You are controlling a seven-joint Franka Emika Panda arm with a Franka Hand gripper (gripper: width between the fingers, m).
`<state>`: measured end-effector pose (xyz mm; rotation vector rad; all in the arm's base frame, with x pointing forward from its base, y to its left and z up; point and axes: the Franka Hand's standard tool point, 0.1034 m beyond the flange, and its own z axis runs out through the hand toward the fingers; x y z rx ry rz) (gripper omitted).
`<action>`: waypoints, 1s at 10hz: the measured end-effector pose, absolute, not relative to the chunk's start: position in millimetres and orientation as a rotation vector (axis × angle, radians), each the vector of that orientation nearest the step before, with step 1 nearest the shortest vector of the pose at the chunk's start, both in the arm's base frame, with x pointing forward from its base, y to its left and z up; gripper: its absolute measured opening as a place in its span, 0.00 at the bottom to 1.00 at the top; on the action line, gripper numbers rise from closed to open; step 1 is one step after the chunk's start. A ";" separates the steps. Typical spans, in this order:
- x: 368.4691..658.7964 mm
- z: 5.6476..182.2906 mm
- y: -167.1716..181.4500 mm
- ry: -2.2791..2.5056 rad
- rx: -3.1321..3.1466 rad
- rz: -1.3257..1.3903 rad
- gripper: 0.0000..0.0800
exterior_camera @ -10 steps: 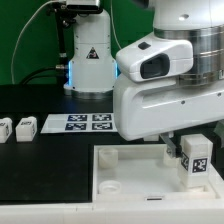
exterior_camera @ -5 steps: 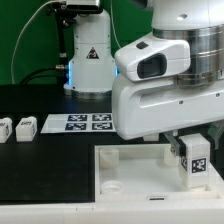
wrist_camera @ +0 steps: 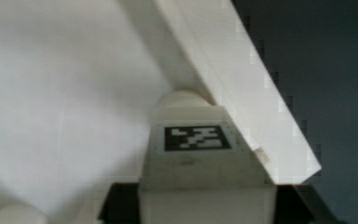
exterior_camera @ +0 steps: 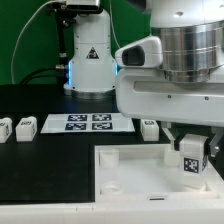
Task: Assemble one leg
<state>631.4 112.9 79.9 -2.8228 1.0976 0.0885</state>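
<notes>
My gripper [exterior_camera: 191, 150] is shut on a leg [exterior_camera: 192, 165], a small white post with a black-and-white tag. It holds the leg upright over the near right corner of the large white tray-like piece [exterior_camera: 130, 172]. In the wrist view the leg [wrist_camera: 197, 140] sits between my dark fingers [wrist_camera: 123, 203], close against the tray's raised rim [wrist_camera: 229, 70] and a rounded corner socket. Whether the leg's lower end touches the tray is hidden. My gripper [wrist_camera: 202, 206] shows only at the picture's edge.
Two more legs [exterior_camera: 4, 128] [exterior_camera: 26, 126] lie at the exterior view's left. A third leg [exterior_camera: 150, 128] lies behind the tray. The marker board [exterior_camera: 85, 122] lies at the back on the black table, in front of the robot base [exterior_camera: 90, 60].
The wrist has turned. The leg behind the tray has come into view.
</notes>
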 end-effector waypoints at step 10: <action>635.0 78.6 115.2 0.775 -2.917 0.073 0.80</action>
